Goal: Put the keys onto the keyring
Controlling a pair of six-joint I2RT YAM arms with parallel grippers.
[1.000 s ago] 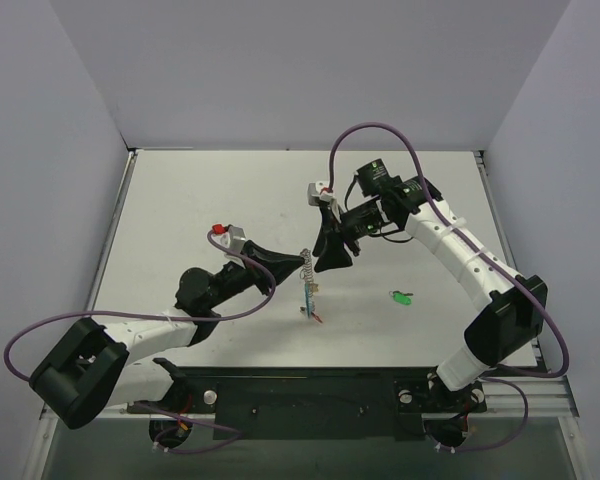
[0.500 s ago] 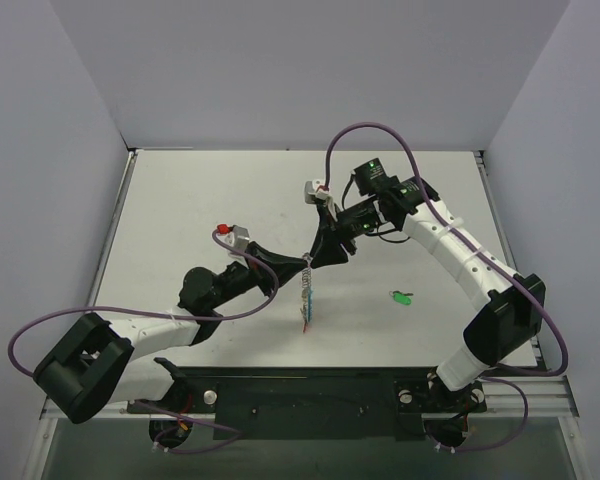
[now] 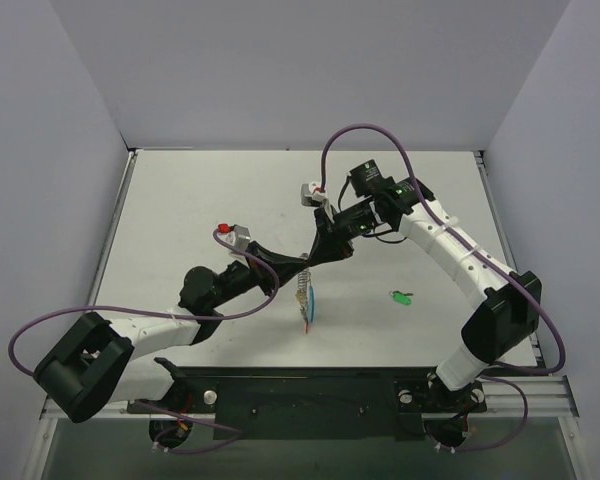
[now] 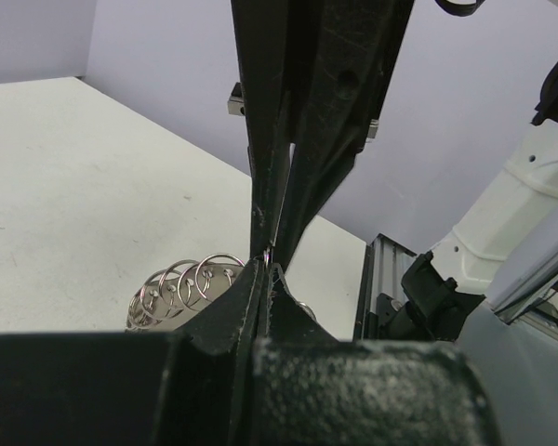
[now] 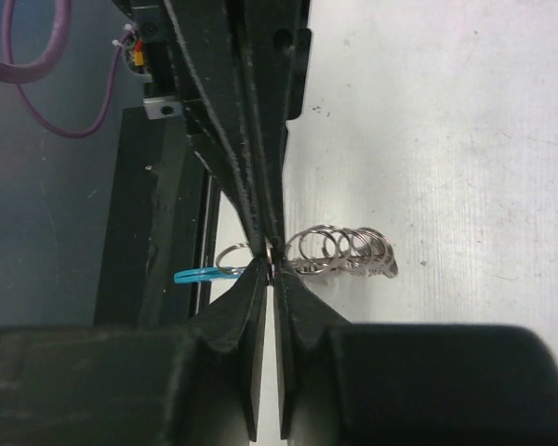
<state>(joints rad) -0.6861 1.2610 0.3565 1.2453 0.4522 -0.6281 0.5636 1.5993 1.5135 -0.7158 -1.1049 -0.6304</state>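
While our left gripper (image 4: 264, 275) is clamped on the keyring (image 5: 342, 251) and our right gripper (image 5: 270, 271), narrowed to a slit, seems to nip it too, tip to tip at the overhead frame's centre, we risk twisting it or letting it slip if either arm pulls. Our green key (image 3: 400, 297) lies on the table (image 3: 200, 200) at right centre, unthreaded.

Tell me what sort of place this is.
Probably a robotics lab test cell: the left arm and right arm are bolted to a black base plate at the edge of a white table, walled by plain grey panels on three sides.
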